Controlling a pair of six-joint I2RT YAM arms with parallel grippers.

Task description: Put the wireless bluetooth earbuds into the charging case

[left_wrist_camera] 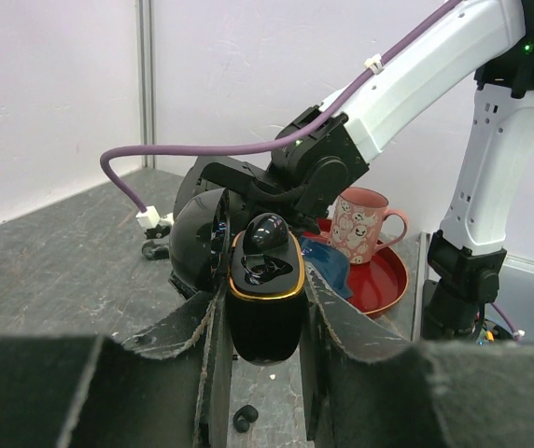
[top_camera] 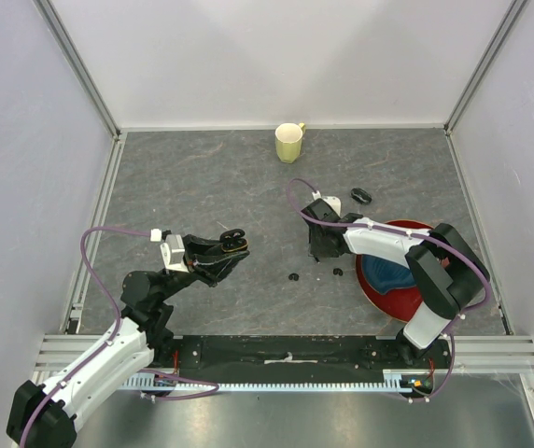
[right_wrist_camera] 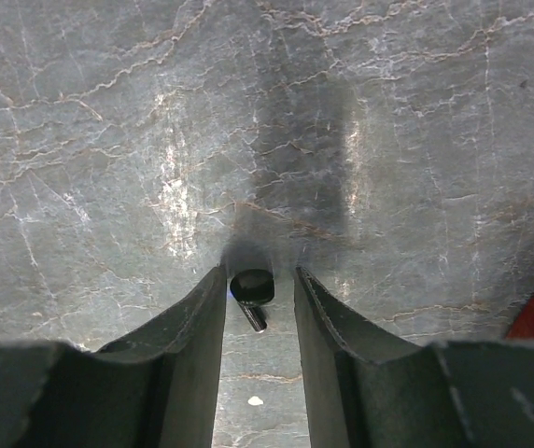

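Observation:
The charging case (left_wrist_camera: 265, 317), glossy black with a gold rim and its lid raised, is clamped between the pads of my left gripper (left_wrist_camera: 263, 280), above the table. In the top view the left gripper (top_camera: 236, 241) holds the charging case (top_camera: 234, 235) left of centre. My right gripper (right_wrist_camera: 259, 277) points straight down at the table, jaws apart. One black earbud (right_wrist_camera: 251, 289) lies between them, close to the left finger, with a gap to the right one. Other earbuds lie loose on the table (top_camera: 294, 277), (top_camera: 338, 272), (top_camera: 361, 195). One earbud (left_wrist_camera: 245, 417) shows below the case.
A yellow-green mug (top_camera: 289, 142) stands at the back centre. A red plate (top_camera: 379, 285) with a blue dish (top_camera: 390, 273) sits at the right under the right arm. The left wrist view shows a pink mug (left_wrist_camera: 365, 224) on it. White walls enclose the table.

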